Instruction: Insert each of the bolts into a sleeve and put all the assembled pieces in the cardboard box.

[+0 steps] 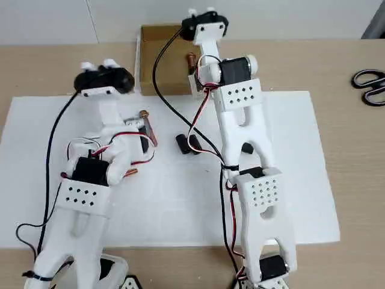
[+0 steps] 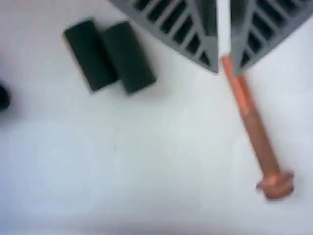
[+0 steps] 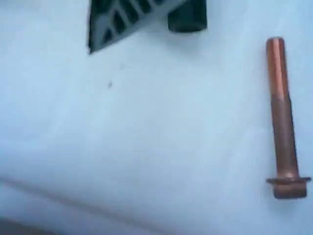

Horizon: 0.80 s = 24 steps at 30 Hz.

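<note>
The left gripper (image 2: 224,62) is over the tip of a bolt (image 2: 252,122), left of two black sleeves (image 2: 110,56). The right gripper (image 1: 195,75) hangs at the far cardboard box (image 1: 159,60), grip unclear.

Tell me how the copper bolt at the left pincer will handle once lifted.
The bolt looks like rigid metal, so it should not bend. The left pincer is only near its tip, far from the flanged head, so it could droop or pivot. Its smooth shank may slip, and on the white sheet it would likely roll in a curve.
</note>
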Tool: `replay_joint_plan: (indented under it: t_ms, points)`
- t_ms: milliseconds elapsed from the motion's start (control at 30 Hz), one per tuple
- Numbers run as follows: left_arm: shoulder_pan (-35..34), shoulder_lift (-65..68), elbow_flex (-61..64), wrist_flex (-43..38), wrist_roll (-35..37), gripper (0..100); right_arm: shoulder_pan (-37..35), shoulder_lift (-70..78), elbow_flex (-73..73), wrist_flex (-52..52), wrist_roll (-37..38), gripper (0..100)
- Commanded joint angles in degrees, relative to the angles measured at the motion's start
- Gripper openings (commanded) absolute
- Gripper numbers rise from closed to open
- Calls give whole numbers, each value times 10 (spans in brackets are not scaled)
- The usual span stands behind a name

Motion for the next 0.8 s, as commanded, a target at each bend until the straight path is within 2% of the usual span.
replay_joint_plan:
  t_ms: [0,267,500,767]
  points:
    - [2,-4,-27,42,-10,6,15,-44,-4,16,-6,216]
    - [2,-7,-26,96,-10,6,29,-164,224,15,-23,112]
    - [2,-7,-26,98,-10,6,44,-280,427,13,-2,131]
    - [2,-7,-24,111,-10,6,74,-307,526,13,1,130]
